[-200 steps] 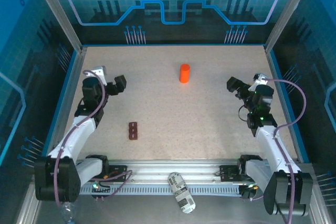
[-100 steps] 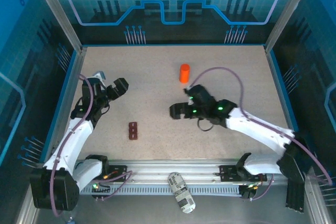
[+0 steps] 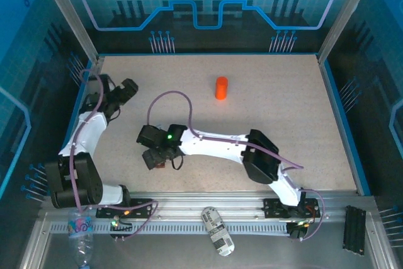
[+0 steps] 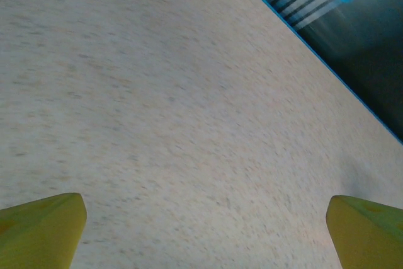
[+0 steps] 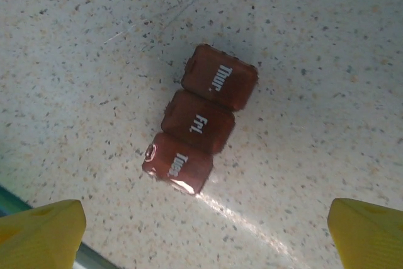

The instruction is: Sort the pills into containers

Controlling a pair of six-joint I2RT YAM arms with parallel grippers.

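Lie mostly hidden from above under spread right gripper (image 5: 203, 234) (containers (image 5: 200, 127), lids shut); run diagonally in wrist view. Left gripper (image 4: 203, 234) spread too.

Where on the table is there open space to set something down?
Right of the bright orange cylindrical bottle, the speckled tabletop is bare to its edge. The near-left is crowded: the right gripper hangs open over the dark red-brown pill box, with the left gripper open beyond it.
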